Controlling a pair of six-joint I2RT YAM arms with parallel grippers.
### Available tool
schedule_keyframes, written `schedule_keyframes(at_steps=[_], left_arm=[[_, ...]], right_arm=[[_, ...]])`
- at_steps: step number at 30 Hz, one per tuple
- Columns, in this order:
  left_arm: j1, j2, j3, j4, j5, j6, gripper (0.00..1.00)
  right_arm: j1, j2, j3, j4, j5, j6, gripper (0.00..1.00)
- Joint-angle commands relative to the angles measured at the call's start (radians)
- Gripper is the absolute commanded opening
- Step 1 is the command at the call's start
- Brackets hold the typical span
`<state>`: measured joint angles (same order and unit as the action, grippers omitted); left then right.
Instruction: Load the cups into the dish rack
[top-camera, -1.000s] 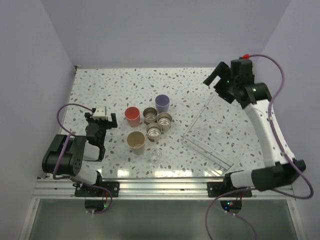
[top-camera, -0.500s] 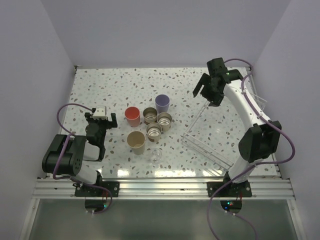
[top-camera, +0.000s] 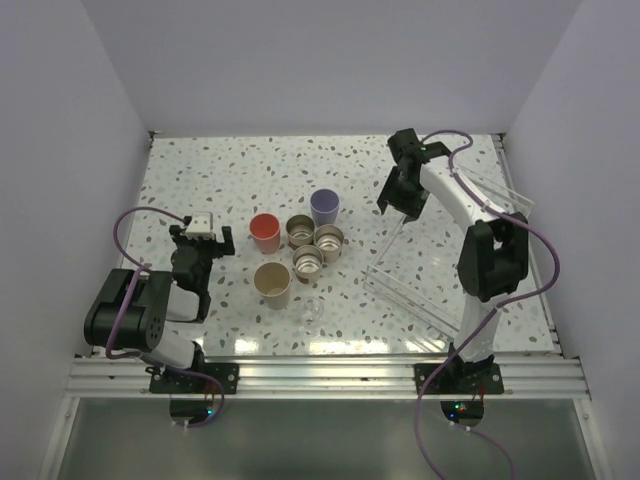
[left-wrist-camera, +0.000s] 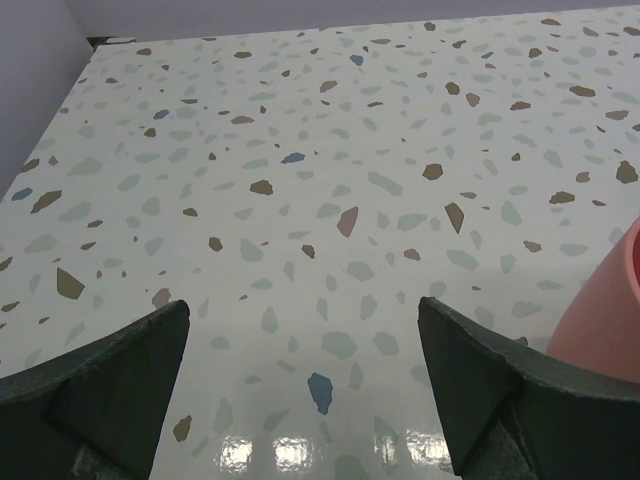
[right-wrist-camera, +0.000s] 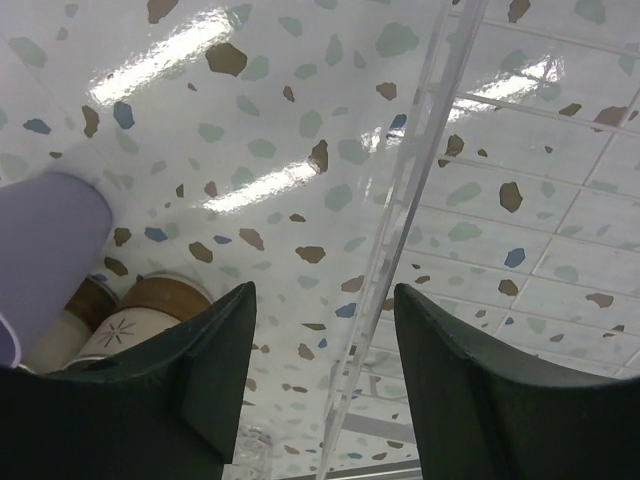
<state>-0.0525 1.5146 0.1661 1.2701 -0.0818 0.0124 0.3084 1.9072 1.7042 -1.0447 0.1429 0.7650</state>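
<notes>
Six cups stand grouped mid-table: a pink-red cup (top-camera: 264, 232), a lavender cup (top-camera: 323, 207), a taller tan cup (top-camera: 271, 283) and three short beige cups (top-camera: 300, 230) with shiny insides. The clear dish rack (top-camera: 415, 300) lies to their right with no cup in it. My right gripper (top-camera: 395, 203) hangs over the middle of the rack's left wall. In the right wrist view, the right gripper (right-wrist-camera: 322, 295) is open, straddling the rack's thin wall (right-wrist-camera: 400, 200) without touching it, with the lavender cup (right-wrist-camera: 45, 250) at left. My left gripper (left-wrist-camera: 302, 310) is open over bare table, the pink-red cup (left-wrist-camera: 605, 320) at its right.
A small clear glass piece (top-camera: 312, 310) lies in front of the cups. Purple walls close the table at the back and both sides. The left arm (top-camera: 140, 310) is folded near the front left edge.
The right arm came down from high above the rack to the middle of its left wall, and its jaws narrowed. The left arm and the cups have not moved.
</notes>
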Motion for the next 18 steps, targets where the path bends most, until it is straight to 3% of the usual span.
schedule_keyframes(at_steps=[1,7,16,18], left_arm=[[0.008,0.001,0.012,0.084,0.002,0.018,1.00],[0.008,-0.001,0.012,0.081,0.002,0.018,1.00],[0.008,-0.005,0.013,0.069,0.001,0.015,1.00],[0.008,-0.033,0.019,0.025,-0.012,0.020,1.00]], right_arm=[[0.000,0.023,0.037,-0.026,0.035,-0.016,0.60],[0.000,0.041,0.006,-0.003,0.032,-0.044,0.42],[0.000,0.039,-0.003,0.011,0.043,-0.116,0.00],[0.001,0.039,0.000,0.014,0.032,-0.127,0.00]])
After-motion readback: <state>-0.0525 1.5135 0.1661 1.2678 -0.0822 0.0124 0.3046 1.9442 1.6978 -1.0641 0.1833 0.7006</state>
